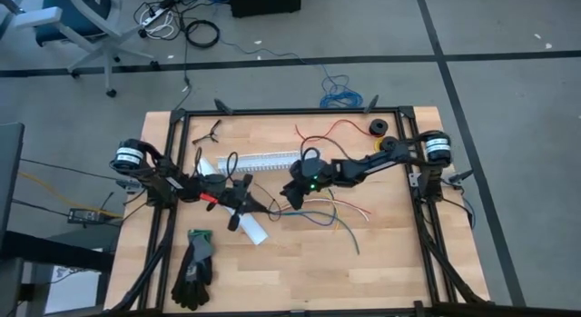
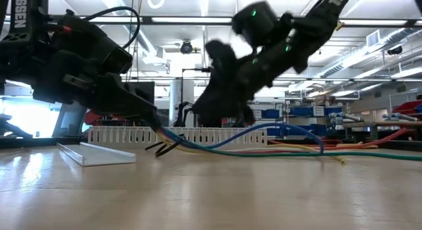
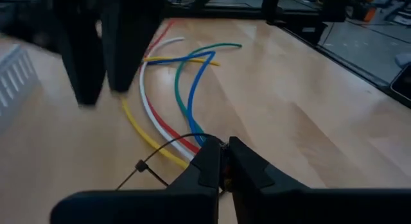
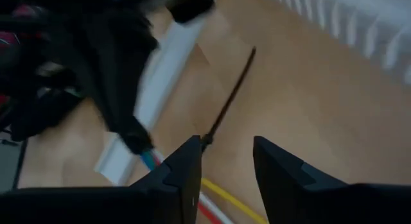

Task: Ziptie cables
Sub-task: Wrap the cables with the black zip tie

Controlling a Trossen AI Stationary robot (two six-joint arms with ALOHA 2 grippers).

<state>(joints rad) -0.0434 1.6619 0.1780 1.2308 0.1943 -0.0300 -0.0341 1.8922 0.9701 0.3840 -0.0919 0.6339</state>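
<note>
The cables (image 1: 327,215), thin yellow, white, red, blue and green wires, fan out over the table toward its right. Their gathered end is at my left gripper (image 3: 223,161), which is shut on them near the table's middle (image 1: 247,204). A black zip tie (image 3: 157,153) loops around the bundle just beyond the fingers, and its tail (image 4: 231,95) sticks out over the table. My right gripper (image 4: 226,161) stands open just right of the left one (image 1: 292,197), above the bundle. The tie's head sits close by one of its fingers; whether they touch, I cannot tell. My left gripper pinches the gathered end of the cables (image 3: 207,144) between its two fingers. The fingers come from the table's left, slanting a little downward, along the wires. The held end (image 2: 161,132) is raised slightly off the wood, and the rest of the wires lie slack on the table.
A white slotted channel (image 1: 263,160) lies behind the grippers, and its white cover strip (image 1: 247,222) lies near them. Black gloves (image 1: 195,262) sit at the near left. A thin red wire (image 1: 331,131) and a black roll (image 1: 375,126) are at the far right. Black frame rails (image 1: 290,112) border the table.
</note>
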